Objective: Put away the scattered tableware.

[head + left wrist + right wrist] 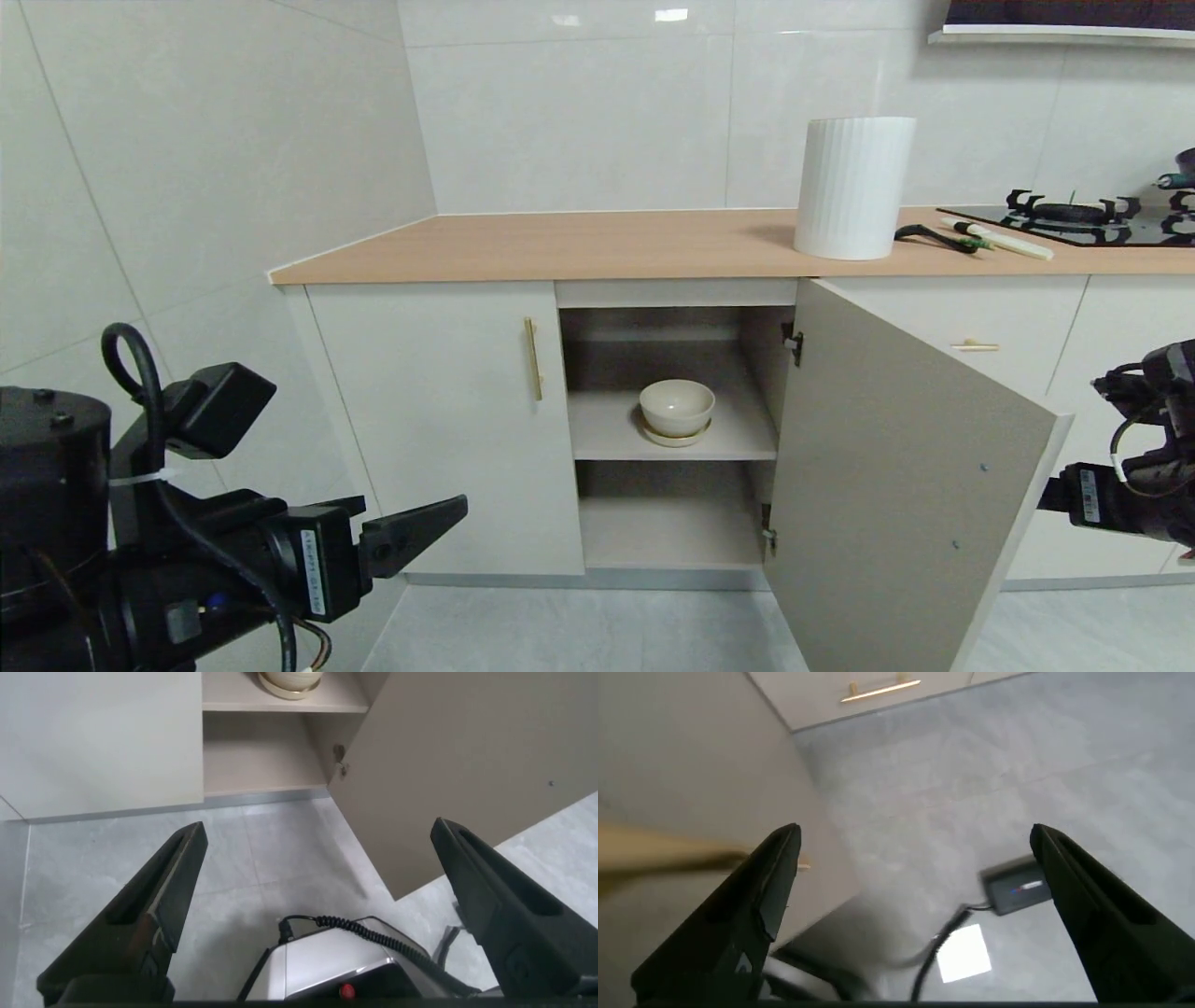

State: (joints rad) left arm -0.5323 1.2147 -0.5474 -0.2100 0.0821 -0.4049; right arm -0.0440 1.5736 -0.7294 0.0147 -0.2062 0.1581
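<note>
Starting at our left, the left gripper (439, 521) hangs low in front of the shut door (448, 420). Its fingers are spread wide, with nothing between them but floor.

Next comes the open cupboard, where a pale bowl (677, 404) sits on a saucer (674, 437) on the middle shelf (607, 431), so that pair looks put away. We judge both to be glazed ceramic: stiff, smooth enough to slip, fairly weighty and breakable. If we had to move the bowl, we would pinch its rim with one finger inside and one outside, and lift it clear of the saucer without dragging.

The open door (896, 467) swings out to the right of the shelf.

On the counter (579, 245) above it stands a tall white ribbed jar (854, 187). Just beside the jar lie a black tool (934, 237) and some pale sticks (1004, 243), close to the hob (1074, 219). We cannot tell exactly what these pieces are. They look light, rigid and thin, and they lie flat, so we expect them to skid or roll under a finger. We would grip across their middle, squarely from above.

At the far right, the right gripper (915, 840) sits low past the open door's free edge, fully released and holding nothing.
</note>
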